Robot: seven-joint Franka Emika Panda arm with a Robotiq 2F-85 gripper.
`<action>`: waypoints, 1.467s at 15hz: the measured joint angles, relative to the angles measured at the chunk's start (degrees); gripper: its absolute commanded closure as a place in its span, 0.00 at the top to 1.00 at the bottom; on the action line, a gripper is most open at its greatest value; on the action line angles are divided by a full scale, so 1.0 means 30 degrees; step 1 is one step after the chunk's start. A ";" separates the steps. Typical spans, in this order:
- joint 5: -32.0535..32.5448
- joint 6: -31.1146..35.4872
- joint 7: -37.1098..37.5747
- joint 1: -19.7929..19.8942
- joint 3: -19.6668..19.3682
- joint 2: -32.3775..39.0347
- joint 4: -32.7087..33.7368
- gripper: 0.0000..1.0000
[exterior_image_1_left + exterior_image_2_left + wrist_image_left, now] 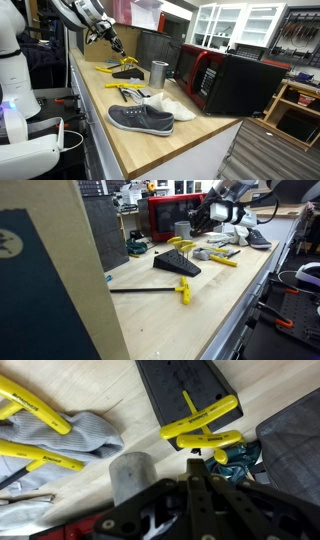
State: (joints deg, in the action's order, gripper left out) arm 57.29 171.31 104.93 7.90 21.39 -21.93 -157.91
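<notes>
Where shut fingers (203,495) hover, yellow tools (200,425) flank a cup (133,472).

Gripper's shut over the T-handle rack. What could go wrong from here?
1. The gripper, shut, hangs above the black rack of yellow T-handles; coming down, it might knock them loose.
2. The metal cup stands close by; a sideways swing could tip it.

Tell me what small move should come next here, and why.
Probably open the jaws. They stand shut, seemingly on nothing, hanging above the yellow T-handle keys on the black stand; shut, they could not take a handle, so opening before lowering seems sensible.
</notes>
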 measured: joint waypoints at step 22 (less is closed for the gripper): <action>0.1777 0.0149 0.2281 0.2836 0.2471 0.1926 0.1493 0.00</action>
State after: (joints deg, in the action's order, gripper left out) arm 62.62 171.76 111.77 16.40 28.80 -16.15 -153.43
